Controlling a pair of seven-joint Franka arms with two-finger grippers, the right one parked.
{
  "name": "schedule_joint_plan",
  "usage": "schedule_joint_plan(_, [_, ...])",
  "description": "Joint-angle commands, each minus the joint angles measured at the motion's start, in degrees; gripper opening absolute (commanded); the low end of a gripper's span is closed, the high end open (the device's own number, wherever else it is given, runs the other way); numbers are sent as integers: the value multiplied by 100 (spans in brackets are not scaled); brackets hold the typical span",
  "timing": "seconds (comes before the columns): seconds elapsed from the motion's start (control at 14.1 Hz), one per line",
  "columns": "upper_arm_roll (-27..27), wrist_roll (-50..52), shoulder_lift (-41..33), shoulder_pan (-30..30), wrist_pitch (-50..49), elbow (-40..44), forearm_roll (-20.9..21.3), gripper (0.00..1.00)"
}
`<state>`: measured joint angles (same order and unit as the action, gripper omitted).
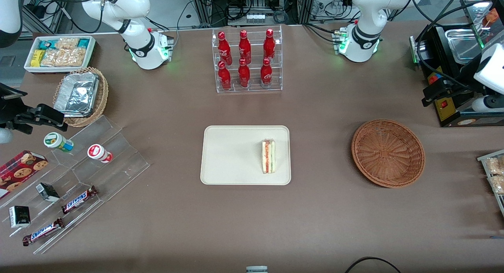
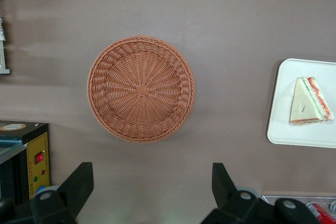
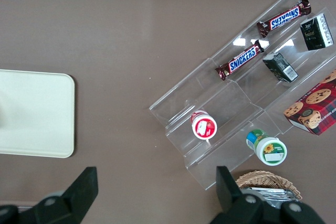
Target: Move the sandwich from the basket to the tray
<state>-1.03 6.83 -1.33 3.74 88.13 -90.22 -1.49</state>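
The gripper [image 2: 149, 190] hung high above the brown table [image 2: 236, 19], its two black fingers [image 2: 79, 184] spread wide apart with nothing between them. Seen from that wrist, the table beneath showed a matte, faintly mottled surface.

Directly under the gripper sat the basket [image 2: 140, 88], a round, shallow bowl of reddish-brown wicker, its strands woven in rings around a small square knot at the centre, and nothing lay inside it. In the front view the basket [image 1: 388, 153] rested flat on the table toward the working arm's end.

Well apart from the basket, toward the parked arm's end, lay the tray [image 1: 232, 155], a smooth cream-beige rectangle with rounded corners and a low rim. On the tray, at the end nearer the basket, rested the sandwich [image 1: 269, 156]: a triangular wedge of pale white bread, with red-orange and green filling layers striping its cut edge [image 2: 311, 102].
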Motion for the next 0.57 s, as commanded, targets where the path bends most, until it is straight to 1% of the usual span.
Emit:
schedule_joint_plan(0.0, [129,-103,28,-145,-138,58,96,100])
schedule_joint_plan(0.14, [147,-76,-25,-154,-190,57,105,100])
schedule_joint_plan(0.28, [164,203,-8,-137,-208,40,105,100])
schedule_joint_plan(0.49, [270,196,2,-154,-208,40,245,100])
